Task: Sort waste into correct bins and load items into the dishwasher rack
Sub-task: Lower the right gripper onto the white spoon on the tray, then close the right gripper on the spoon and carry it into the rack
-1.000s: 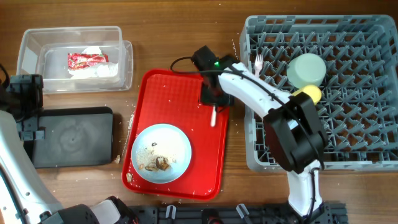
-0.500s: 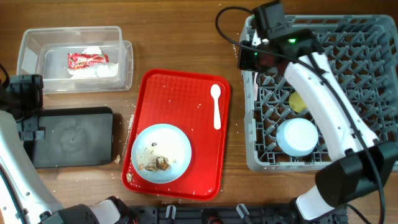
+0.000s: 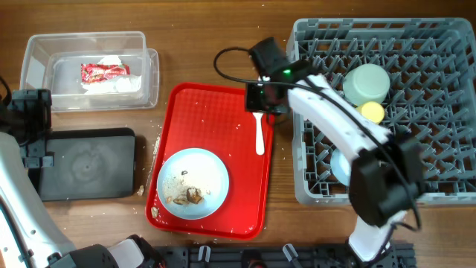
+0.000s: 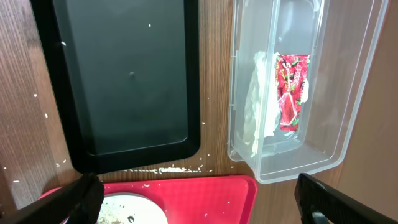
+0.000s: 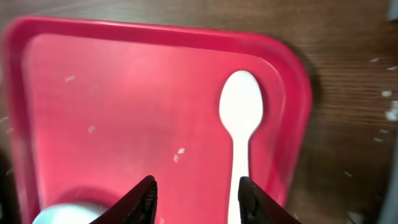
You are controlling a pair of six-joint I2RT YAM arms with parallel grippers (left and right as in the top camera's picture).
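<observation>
We see our left gripper spread wide by the black tray, clear tub holding the red wrapper, light blue plate with scraps on the red serving tray, our right gripper parted, empty, over the white spoon, the rack at far right.

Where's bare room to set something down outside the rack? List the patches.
Free: the upper left of the red tray, bordered by its top rim, the spoon and the plate; the whole black tray. Crowded: that tray's right edge, where the right end effector hangs by the spoon; the tub, holding wrapper and napkins.
</observation>
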